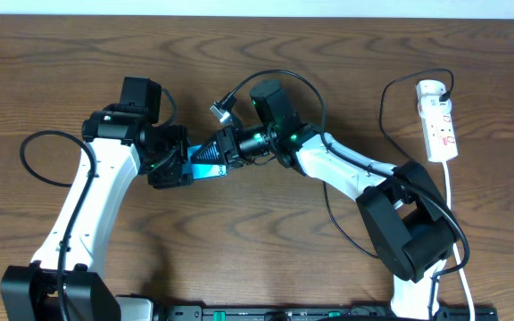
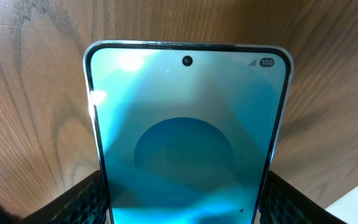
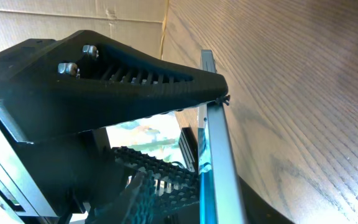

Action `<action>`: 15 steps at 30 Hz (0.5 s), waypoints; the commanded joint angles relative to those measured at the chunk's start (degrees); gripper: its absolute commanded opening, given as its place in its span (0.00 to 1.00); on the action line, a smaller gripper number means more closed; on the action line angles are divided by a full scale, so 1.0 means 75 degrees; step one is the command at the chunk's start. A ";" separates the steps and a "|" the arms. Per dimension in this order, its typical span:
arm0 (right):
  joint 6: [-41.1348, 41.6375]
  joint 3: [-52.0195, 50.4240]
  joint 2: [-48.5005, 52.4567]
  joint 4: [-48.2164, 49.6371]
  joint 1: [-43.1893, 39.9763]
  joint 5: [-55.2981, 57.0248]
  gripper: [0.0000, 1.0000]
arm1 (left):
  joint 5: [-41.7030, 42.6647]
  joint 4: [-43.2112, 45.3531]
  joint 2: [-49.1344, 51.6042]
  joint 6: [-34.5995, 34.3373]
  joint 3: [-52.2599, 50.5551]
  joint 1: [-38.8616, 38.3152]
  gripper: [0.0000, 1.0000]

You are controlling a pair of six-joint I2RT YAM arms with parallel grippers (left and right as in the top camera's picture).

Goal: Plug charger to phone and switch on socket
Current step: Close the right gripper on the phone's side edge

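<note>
My left gripper (image 1: 175,166) is shut on the phone (image 1: 209,161) and holds it by its long sides. The left wrist view shows the blue screen (image 2: 185,137) between both finger pads (image 2: 182,199). My right gripper (image 1: 233,147) is at the phone's free end. In the right wrist view the phone is edge-on (image 3: 215,162) beside my textured fingers (image 3: 166,186), and their state is unclear. The white socket (image 1: 439,120) lies at the far right. The black charger cable (image 1: 385,102) loops out of its top end. The connector tip is hidden.
The left gripper's black finger (image 3: 104,81) fills the upper left of the right wrist view. The socket's thick white cord (image 1: 453,205) runs down toward the front edge beside the right arm's base (image 1: 409,223). Black robot cables (image 1: 27,156) arc over the right wrist (image 1: 279,75) and beside the left arm.
</note>
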 commanded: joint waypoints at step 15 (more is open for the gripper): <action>-0.0291 0.0064 -0.0070 -0.0026 0.0131 -0.0067 0.19 | 0.0128 -0.0015 -0.0009 0.0073 0.0058 -0.0017 0.07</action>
